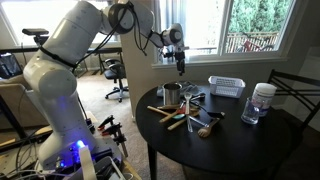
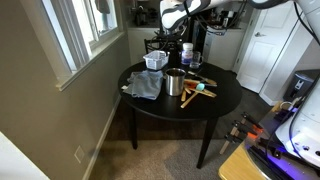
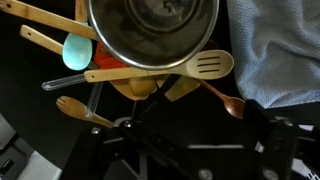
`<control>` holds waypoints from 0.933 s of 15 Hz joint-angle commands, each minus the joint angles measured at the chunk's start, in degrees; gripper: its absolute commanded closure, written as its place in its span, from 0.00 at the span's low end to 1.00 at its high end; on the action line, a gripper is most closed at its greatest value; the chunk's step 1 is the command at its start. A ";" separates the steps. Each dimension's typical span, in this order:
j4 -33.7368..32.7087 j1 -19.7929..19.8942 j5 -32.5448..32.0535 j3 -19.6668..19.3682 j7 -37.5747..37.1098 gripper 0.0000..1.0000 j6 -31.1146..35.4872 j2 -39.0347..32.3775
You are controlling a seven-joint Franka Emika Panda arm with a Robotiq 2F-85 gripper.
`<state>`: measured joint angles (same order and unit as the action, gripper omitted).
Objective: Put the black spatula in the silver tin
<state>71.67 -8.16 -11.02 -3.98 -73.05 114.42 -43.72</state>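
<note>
Round black table [image 1: 255, 140] carries silver tin [image 1: 171, 95], utensil pile [image 1: 188, 116], basket [image 1: 226, 86], jar [image 1: 262, 100], cloth [image 2: 145, 86].

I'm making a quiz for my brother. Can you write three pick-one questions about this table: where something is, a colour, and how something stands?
1. Where is the silver tin?
A) on the round black table
B) on the floor
C) on a chair

2. What colour is the jar's lid?
A) red
B) white
C) green

3. How does the tin stand?
A) on its side
B) upside down
C) upright

Answers:
1 A, it rests on the table.
2 B, the lid shows white.
3 C, the wrist view looks down into its open mouth.
</note>
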 commanded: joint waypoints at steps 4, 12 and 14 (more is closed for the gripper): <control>3.32 2.62 3.85 -1.25 2.03 0.00 2.08 2.00; 4.96 4.23 4.04 -5.89 -7.80 0.00 1.10 0.13; 3.73 4.13 2.53 -5.85 -6.30 0.00 0.68 -0.48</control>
<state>75.54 -3.97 -8.58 -9.74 -79.47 115.23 -44.17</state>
